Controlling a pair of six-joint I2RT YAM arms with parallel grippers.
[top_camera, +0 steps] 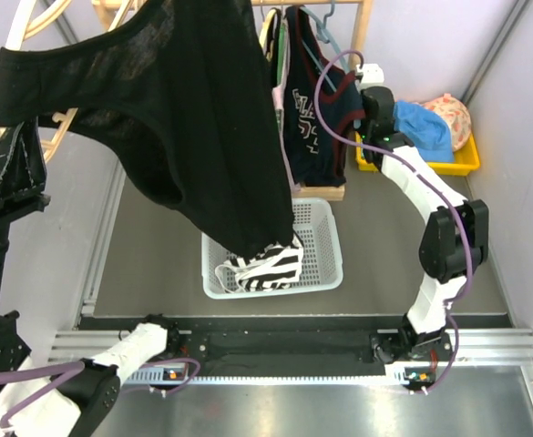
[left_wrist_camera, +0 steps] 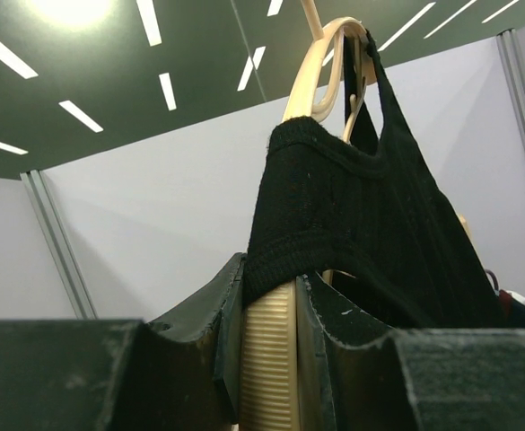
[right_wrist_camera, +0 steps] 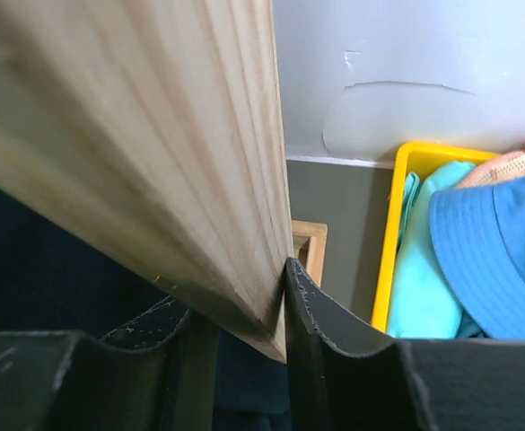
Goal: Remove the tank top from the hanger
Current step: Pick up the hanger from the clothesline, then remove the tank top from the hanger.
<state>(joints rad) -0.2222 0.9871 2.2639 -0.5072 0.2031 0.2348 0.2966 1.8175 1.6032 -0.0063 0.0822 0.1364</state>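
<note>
A black tank top [top_camera: 193,118] hangs wide across the top view on a cream hanger [top_camera: 47,18]. In the left wrist view the tank top [left_wrist_camera: 379,233] drapes over the hanger's ribbed end [left_wrist_camera: 266,359]. My left gripper [left_wrist_camera: 269,287] is shut on that end just below the strap hem, and it sits at the far left of the top view [top_camera: 18,137]. My right gripper [top_camera: 366,84] is up at the wooden rack post [top_camera: 364,27]. In the right wrist view its jaws [right_wrist_camera: 244,296] press on both sides of the post [right_wrist_camera: 154,162].
A white basket [top_camera: 325,246] on the floor holds a zebra-striped garment [top_camera: 266,264], under the tank top's hem. A navy garment [top_camera: 312,118] hangs on the rack. A yellow bin [top_camera: 457,164] with a blue hat [top_camera: 425,127] stands at the right.
</note>
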